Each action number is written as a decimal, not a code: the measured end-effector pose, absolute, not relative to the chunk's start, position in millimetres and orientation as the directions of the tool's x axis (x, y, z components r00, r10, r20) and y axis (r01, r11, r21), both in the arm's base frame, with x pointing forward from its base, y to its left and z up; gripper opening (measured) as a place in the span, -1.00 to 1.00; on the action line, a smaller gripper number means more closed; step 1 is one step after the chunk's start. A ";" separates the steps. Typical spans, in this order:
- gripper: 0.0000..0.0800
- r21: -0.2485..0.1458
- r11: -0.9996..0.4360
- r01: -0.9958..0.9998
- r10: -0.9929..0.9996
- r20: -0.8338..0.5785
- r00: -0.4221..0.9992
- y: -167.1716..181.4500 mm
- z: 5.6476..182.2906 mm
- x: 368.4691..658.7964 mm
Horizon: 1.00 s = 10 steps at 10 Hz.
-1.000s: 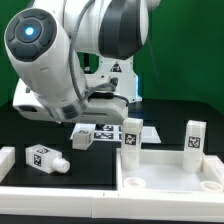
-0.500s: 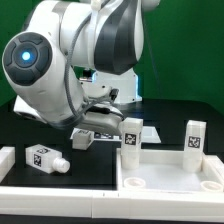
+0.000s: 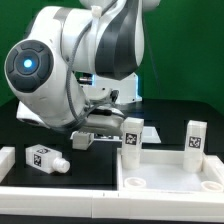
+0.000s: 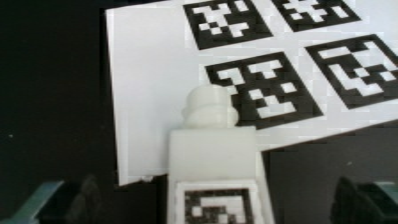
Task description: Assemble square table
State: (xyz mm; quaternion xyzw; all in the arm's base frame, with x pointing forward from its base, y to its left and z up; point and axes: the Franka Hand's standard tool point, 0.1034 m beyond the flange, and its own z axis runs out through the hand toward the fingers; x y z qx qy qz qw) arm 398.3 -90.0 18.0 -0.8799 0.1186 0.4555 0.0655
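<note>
The square table top (image 3: 170,178) lies at the exterior view's right, with two legs standing upright at its far side, one at the left (image 3: 131,135) and one at the right (image 3: 194,137). A third leg (image 3: 82,138) lies on the black table just under my gripper (image 3: 93,122). In the wrist view this leg (image 4: 214,160) lies between my fingers with its peg end pointing away and its tag facing up. My gripper (image 4: 214,205) is open, with one finger (image 4: 61,200) on each side, not touching it. A fourth leg (image 3: 45,157) lies at the left.
The marker board (image 4: 151,100) lies just beyond the lying leg's peg end, and my arm mostly hides it in the exterior view. A long white border rail (image 3: 60,195) runs along the front. A white block (image 3: 5,158) sits at the far left edge.
My arm has swung round and come lower over the lying leg, now covering most of the marker board. The legs and the table top have not moved.
</note>
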 end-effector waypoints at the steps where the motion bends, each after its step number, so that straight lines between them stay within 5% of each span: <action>1: 0.62 -0.010 -0.964 -0.267 -0.144 -0.822 0.551 -90.1 14.7 396.0; 10: 0.59 -0.006 -0.960 -0.280 -0.149 -0.835 0.529 -90.4 6.1 388.8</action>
